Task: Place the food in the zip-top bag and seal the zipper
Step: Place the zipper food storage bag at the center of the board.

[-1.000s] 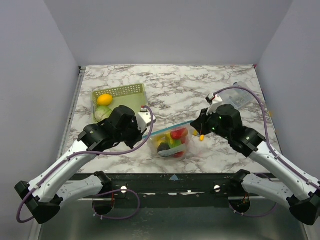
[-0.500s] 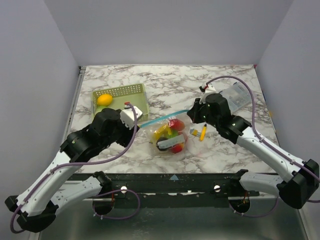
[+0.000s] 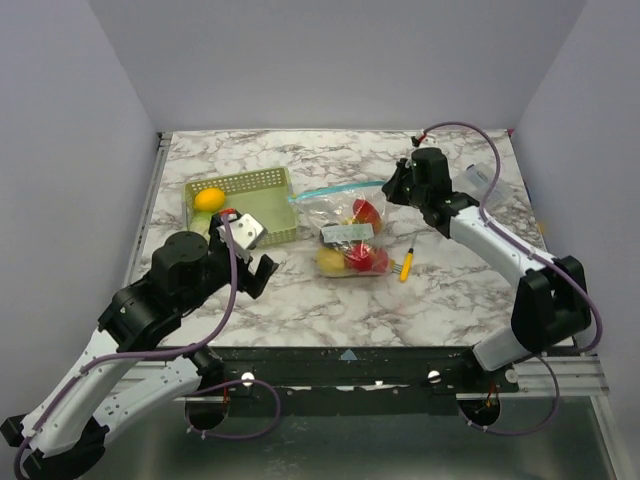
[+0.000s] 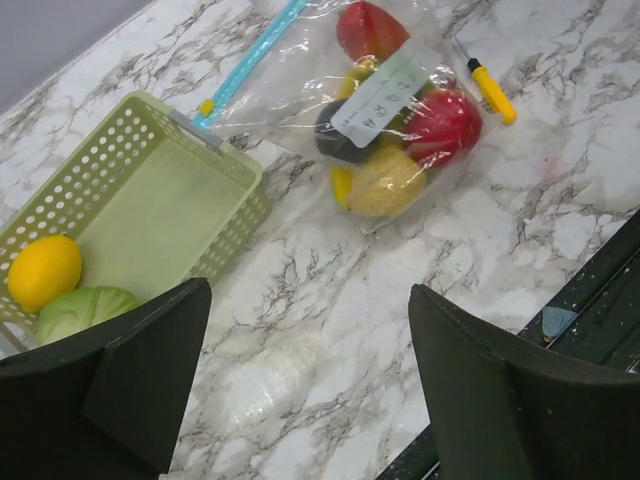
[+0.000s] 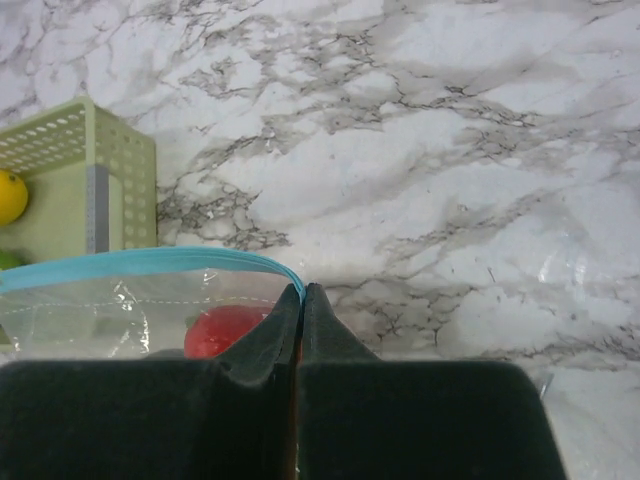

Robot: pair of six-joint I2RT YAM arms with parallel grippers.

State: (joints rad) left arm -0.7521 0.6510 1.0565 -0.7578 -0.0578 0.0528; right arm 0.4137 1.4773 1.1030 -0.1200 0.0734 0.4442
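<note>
The clear zip-top bag (image 3: 345, 238) lies mid-table with several red, yellow and dark food pieces (image 4: 440, 125) inside and a white label on top. Its light-blue zipper (image 3: 335, 190) runs along the far edge. My right gripper (image 3: 392, 190) is shut on the zipper's right end, and in the right wrist view the blue zipper (image 5: 150, 262) curves into the closed right gripper (image 5: 302, 290). My left gripper (image 4: 308, 300) hangs open over bare marble near the front left, left gripper (image 3: 252, 262) apart from the bag. A yellow lemon (image 4: 42, 270) and a green cabbage (image 4: 75, 312) sit in the basket.
The green basket (image 3: 245, 182) stands left of the bag, its corner touching the zipper's left end. A thin yellow stick with a black tip (image 3: 405, 263) lies right of the bag. A small clear plastic piece (image 3: 482, 180) lies at the far right.
My left gripper opened, let go of the bag and rose. My right gripper, still shut on the zipper, moved away from me and the bag slid with it.
</note>
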